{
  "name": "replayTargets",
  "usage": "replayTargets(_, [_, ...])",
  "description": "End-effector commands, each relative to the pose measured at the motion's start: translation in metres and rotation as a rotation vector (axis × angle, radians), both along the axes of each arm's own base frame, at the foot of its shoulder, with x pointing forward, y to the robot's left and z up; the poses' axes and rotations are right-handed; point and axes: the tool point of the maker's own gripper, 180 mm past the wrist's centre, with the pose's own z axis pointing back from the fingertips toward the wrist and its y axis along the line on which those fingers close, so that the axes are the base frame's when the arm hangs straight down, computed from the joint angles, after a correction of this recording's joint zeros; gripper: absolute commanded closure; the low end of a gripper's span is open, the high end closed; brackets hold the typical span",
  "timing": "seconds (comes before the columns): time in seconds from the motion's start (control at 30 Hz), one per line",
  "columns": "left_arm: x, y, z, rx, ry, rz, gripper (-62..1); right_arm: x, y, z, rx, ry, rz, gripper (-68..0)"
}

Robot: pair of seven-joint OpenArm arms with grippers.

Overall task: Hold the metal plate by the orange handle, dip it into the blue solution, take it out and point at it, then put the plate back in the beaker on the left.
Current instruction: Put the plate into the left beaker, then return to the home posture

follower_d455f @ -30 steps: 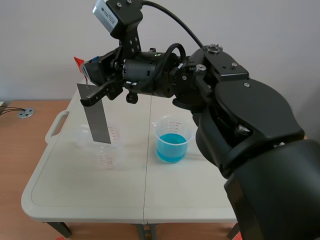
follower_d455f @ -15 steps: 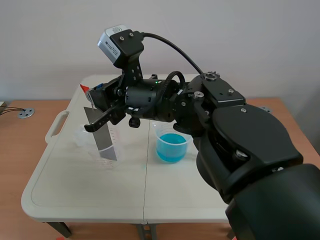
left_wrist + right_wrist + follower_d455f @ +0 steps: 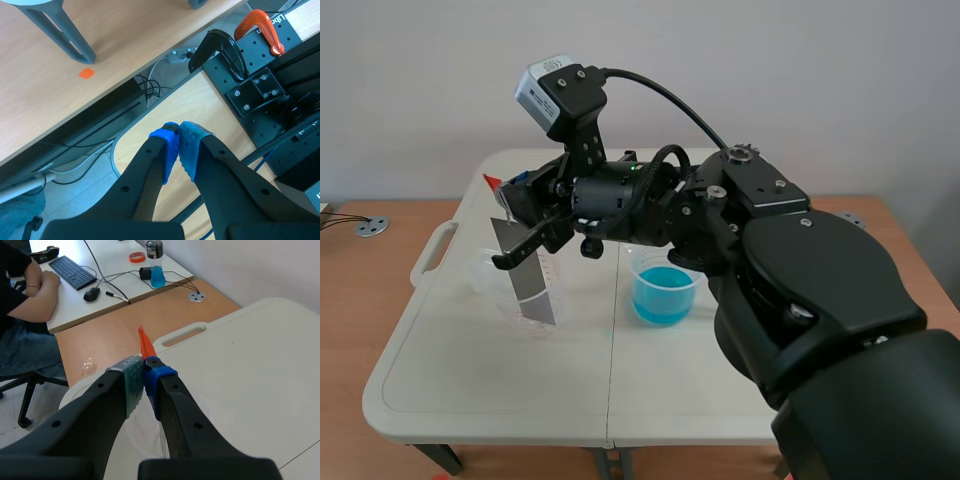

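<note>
lowered since a second ago, the metal plate (image 3: 530,287) now stands tilted with its lower end inside the clear beaker (image 3: 486,276) on the counter's (image 3: 470,390) 9 o'clock side. left fingers (image 3: 169,147) are clenched on nothing, pads touching. right fingers (image 3: 131,382) clamp the orange handle (image 3: 145,344) at the plate's 12 o'clock end. the beaker of blue solution (image 3: 665,292) sits at 3 o'clock from the clear beaker, apart from it.
</note>
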Motion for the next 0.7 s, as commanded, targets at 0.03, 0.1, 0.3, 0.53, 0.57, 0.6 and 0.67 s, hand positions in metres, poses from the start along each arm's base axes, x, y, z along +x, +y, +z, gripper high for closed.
replayTargets(0.03, [-0.001,-0.002,0.002,-0.012,-0.003,0.006,-1.2,0.005,0.0,0.006,-0.001,-0.024,0.006,-2.0])
replayTargets(0.1, [-0.001,-0.002,0.002,-0.012,-0.003,0.006,-1.2,0.005,-0.001,0.004,-0.016,-0.028,0.005,-5.8])
replayTargets(0.3, [-0.001,-0.002,0.002,-0.012,-0.003,0.006,-1.2,0.006,-0.007,-0.001,-0.034,-0.029,0.002,-10.7])
replayTargets(0.53, [-0.002,-0.002,0.001,-0.007,-0.003,-0.006,-6.3,0.008,-0.011,-0.003,-0.044,-0.027,-0.007,-25.3])
replayTargets(0.57, [-0.003,-0.003,0.001,-0.002,-0.002,-0.017,-13.9,0.008,-0.012,-0.003,-0.043,-0.027,-0.008,-27.8])
replayTargets(0.6, [-0.003,-0.003,0.001,0.002,-0.001,-0.027,-24.8,0.009,-0.012,-0.003,-0.042,-0.027,-0.011,-30.0])
replayTargets(0.67, [-0.004,-0.003,0.001,0.002,-0.001,-0.027,-50.8,0.011,-0.015,-0.003,-0.041,-0.026,-0.02,-33.9])
